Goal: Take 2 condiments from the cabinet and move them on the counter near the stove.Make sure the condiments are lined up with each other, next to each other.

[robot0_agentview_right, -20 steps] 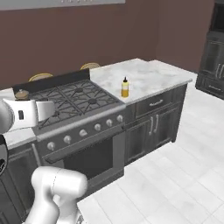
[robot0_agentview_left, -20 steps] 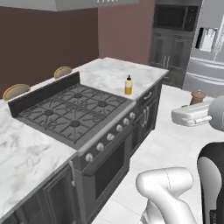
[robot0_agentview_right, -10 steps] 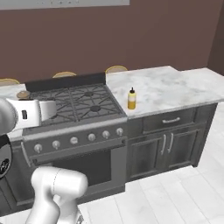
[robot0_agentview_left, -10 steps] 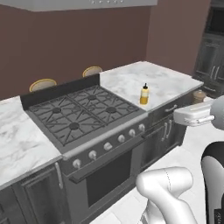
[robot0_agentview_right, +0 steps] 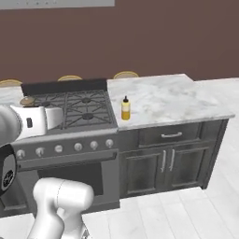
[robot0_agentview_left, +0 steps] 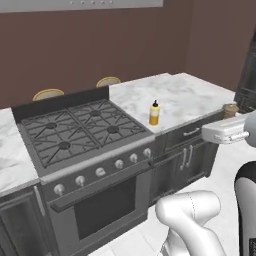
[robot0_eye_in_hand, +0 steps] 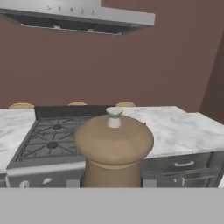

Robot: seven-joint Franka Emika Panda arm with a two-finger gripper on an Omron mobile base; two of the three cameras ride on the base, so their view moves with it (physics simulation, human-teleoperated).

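Room: brown wall fills the upper part of all three views; a steel hood (robot0_eye_in_hand: 78, 17) runs along the top of the hand view, and the floor (robot0_agentview_right: 186, 210) in the lower right of the right base view is pale tile.
Surface: white marble with grey veins (robot0_agentview_right: 177, 100), in the middle right of the right base view, touching the right side of the stove; another piece of the same marble lies at the left edge of the left base view.
Stove: gas range with black grates (robot0_agentview_left: 75, 127) in the left centre of the left base view, with a row of round knobs on its steel front and an oven door below.
Cabinets under the surface: dark grey doors with silver handles (robot0_agentview_right: 168, 161), all closed; what is inside cannot be seen.
Yellow squeeze bottle: stands upright on the surface (robot0_agentview_left: 154, 113), just beside the right edge of the stove, near the front edge of the marble; dark nozzle on top.
Writing: no label on the bottle can be read.
Pepper mill: brown wood with a pale knob (robot0_eye_in_hand: 113, 151), in the lower centre of the hand view, upright, in the air in front of the stove.
Claw: clenched on the pepper mill (robot0_agentview_left: 229, 115), at the right edge of the left base view, level with the surface edge; its fingertips themselves are hidden.
Chair backs: rounded tan tops (robot0_agentview_left: 48, 93) rise behind the stove.
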